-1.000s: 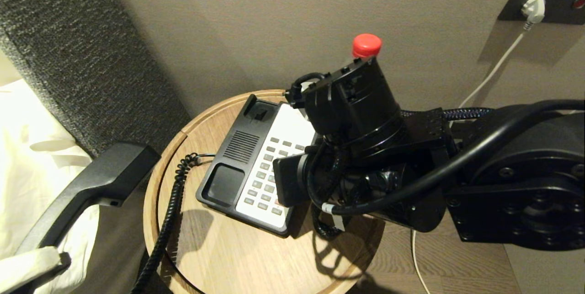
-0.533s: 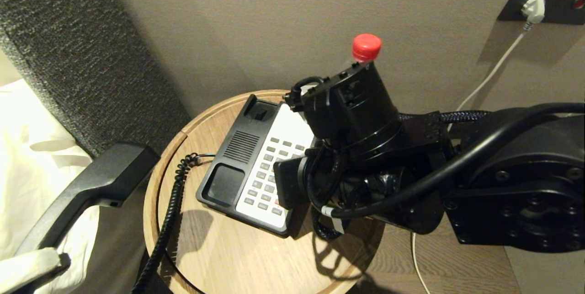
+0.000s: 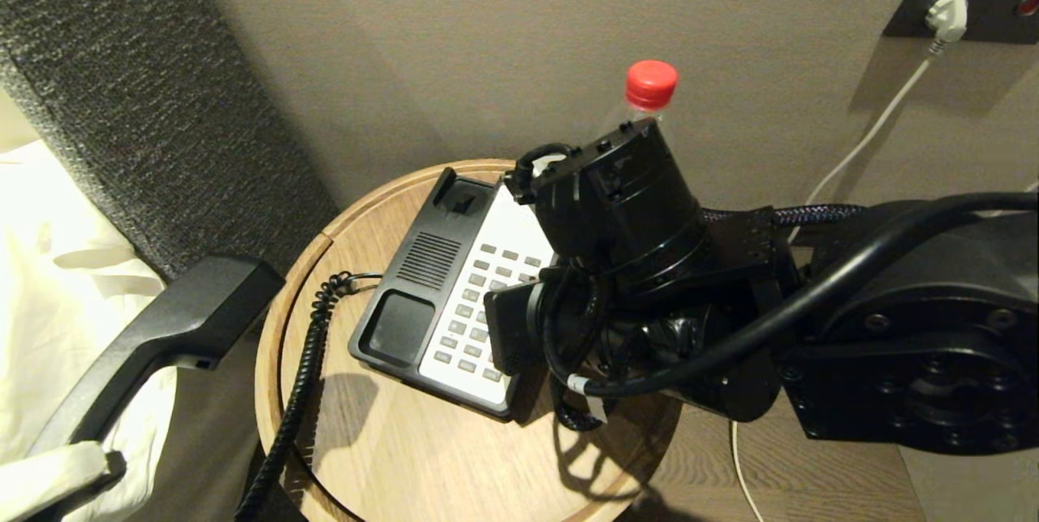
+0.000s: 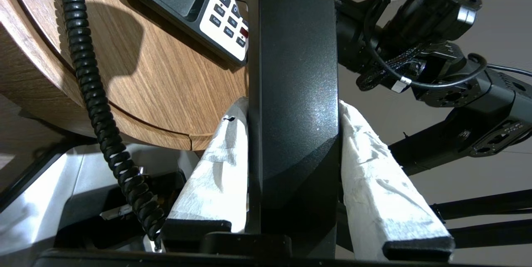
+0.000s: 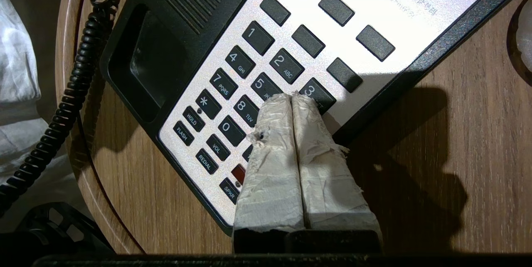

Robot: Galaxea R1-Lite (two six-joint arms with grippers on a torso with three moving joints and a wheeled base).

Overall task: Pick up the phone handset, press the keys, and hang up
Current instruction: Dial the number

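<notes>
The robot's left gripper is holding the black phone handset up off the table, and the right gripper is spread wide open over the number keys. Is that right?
Not quite. The right gripper is shut, not spread open: the right wrist view shows its two wrapped fingers pressed together, tips at the keys of the phone base. The rest is right: the left gripper holds the phone handset off the table.

Round wooden table (image 3: 390,457) carries phone base (image 3: 422,295), coiled cord (image 3: 304,376); bottle (image 3: 649,88) seemingly behind.
</notes>
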